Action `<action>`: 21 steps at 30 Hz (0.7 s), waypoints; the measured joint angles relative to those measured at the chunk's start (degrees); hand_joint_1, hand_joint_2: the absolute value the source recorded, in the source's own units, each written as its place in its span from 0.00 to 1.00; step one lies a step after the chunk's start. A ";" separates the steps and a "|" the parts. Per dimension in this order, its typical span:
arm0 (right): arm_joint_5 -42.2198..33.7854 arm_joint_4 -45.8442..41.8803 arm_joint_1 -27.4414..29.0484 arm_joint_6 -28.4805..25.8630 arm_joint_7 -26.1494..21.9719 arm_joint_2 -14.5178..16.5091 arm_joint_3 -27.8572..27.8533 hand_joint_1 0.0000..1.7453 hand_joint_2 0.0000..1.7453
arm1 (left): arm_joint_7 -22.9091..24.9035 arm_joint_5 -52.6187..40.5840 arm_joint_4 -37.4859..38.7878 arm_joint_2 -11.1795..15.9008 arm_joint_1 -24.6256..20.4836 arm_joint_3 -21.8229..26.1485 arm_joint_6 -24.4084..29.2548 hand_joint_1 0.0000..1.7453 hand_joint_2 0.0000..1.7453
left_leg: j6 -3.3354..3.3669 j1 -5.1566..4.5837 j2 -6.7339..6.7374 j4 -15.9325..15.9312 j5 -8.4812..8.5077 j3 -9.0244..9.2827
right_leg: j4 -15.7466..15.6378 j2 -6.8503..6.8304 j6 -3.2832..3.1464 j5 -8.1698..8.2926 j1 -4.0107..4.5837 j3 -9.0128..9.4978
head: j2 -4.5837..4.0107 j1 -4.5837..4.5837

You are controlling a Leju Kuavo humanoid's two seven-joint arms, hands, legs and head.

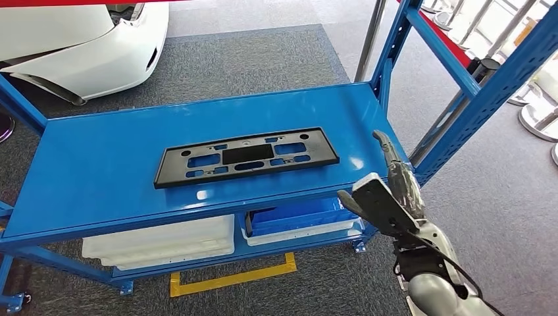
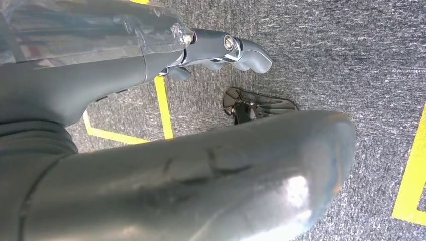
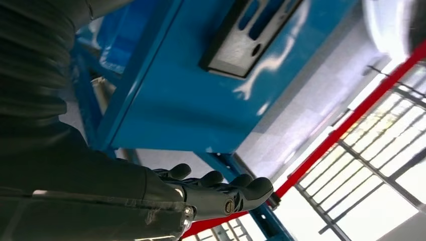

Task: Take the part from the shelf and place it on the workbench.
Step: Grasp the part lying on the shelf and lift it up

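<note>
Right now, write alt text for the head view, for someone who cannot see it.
A flat black plastic part with cut-out slots lies on a blue metal shelf. The robot's right hand, empty with fingers extended, is raised at the shelf's right front corner. White and blue bins sit on the level below.

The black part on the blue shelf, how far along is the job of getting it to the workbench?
Early stage. Nothing looks done yet: the black part lies flat on the blue shelf, untouched. In hand: the right hand is raised beside the shelf's right front corner, fingers extended, holding nothing. The left hand hangs over the carpet. Left: grip the part, lift it, and carry it to the workbench.
</note>
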 joint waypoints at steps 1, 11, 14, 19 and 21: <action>1.82 1.50 -0.63 1.35 1.46 -0.20 0.11 0.00 1.00 | 0.00 -0.13 0.00 -0.03 -0.01 -0.02 -0.03 0.00 0.00 | -0.01 0.01 0.00 -0.01 0.01 0.00 | 0.00 -0.02 0.00 0.00 0.01 0.00 | 0.00 -0.01; 14.91 19.84 -7.50 3.52 2.53 -1.78 1.18 0.00 1.00 | -0.11 -0.51 -0.02 -0.39 -0.04 -0.63 -0.07 0.00 0.00 | -0.05 0.02 -0.01 -0.02 0.04 0.00 | 0.01 -0.10 -0.02 0.02 0.02 0.01 | 0.00 0.25; 18.88 23.02 -9.43 4.66 0.91 -1.79 2.51 0.00 1.00 | -0.26 -0.68 -0.02 -0.48 -0.16 -1.01 -0.07 0.00 0.00 | -0.06 0.03 -0.02 -0.02 0.04 0.00 | 0.01 -0.12 -0.02 0.02 0.03 0.01 | 0.00 0.30; 22.93 26.34 -12.34 3.94 -2.62 -1.48 5.00 0.00 1.00 | -0.30 -0.84 -0.02 -0.60 -0.40 -1.30 -0.03 0.00 0.00 | -0.07 0.04 -0.04 -0.06 0.05 0.00 | 0.02 -0.16 -0.03 0.02 0.04 0.01 | 0.00 0.27; 23.81 27.57 -13.37 3.27 -3.61 -1.22 6.00 0.00 1.00 | -0.28 -0.91 -0.02 -0.65 -0.55 -1.39 0.00 0.00 0.00 | -0.08 0.04 -0.04 -0.08 0.06 -0.01 | 0.02 -0.17 -0.03 0.02 0.05 0.01 | 0.00 0.24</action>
